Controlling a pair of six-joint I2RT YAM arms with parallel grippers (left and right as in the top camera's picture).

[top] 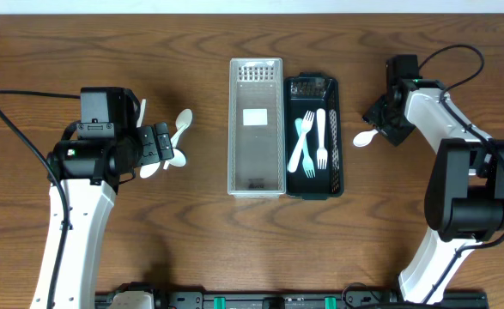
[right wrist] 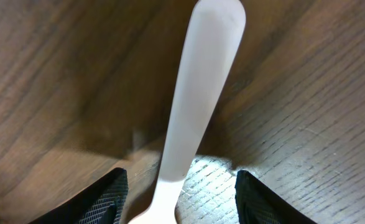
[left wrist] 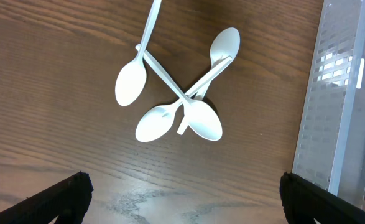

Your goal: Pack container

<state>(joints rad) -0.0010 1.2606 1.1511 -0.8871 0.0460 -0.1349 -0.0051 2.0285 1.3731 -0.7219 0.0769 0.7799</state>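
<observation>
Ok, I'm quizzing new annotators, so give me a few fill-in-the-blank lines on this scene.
The forks lie in the ___ container. Under the left claw lie ___ white spoons. The right claw straddles the ___ of a lone spoon.
Missing: black; four; handle.

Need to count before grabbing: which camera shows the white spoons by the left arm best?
Left wrist: all four spoons lie crossed in full sight, nothing covering them. Overhead shows only parts peeking out around the left hand. Right wrist shows none of them.
</observation>
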